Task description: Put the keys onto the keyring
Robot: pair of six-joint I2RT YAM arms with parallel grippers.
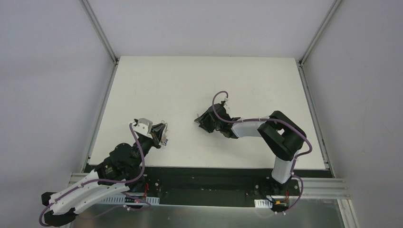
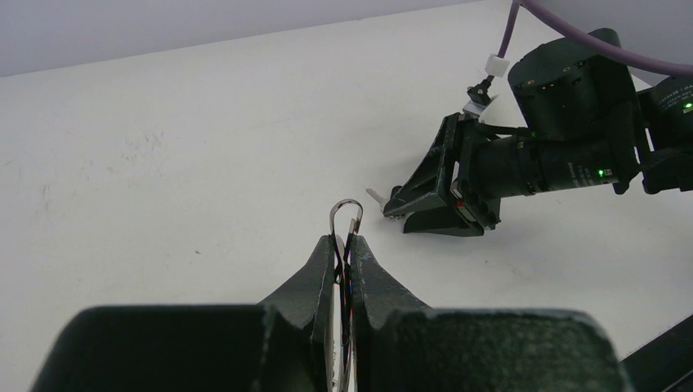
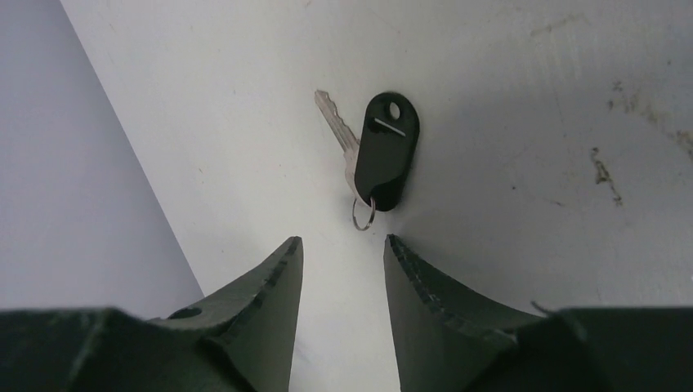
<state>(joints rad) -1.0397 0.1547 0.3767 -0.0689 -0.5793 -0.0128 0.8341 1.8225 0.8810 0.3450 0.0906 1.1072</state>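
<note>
- Left jaws, lower centre, are closed tight on the keyring (image 2: 346,211), its loop upward, apparently presented for threading.
- Right jaws, half open and empty, line up on the key (image 3: 335,122) lying upper centre.

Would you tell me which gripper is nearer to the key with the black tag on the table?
Right. The right gripper sits open just short of the key; the left gripper is well off to the side, shut on the keyring.

two grippers, the left gripper (image 2: 344,245) and the right gripper (image 3: 339,241); one keyring (image 2: 346,214); one silver key (image 3: 337,122); one black tag (image 3: 387,151); one small ring (image 3: 364,216).
</note>
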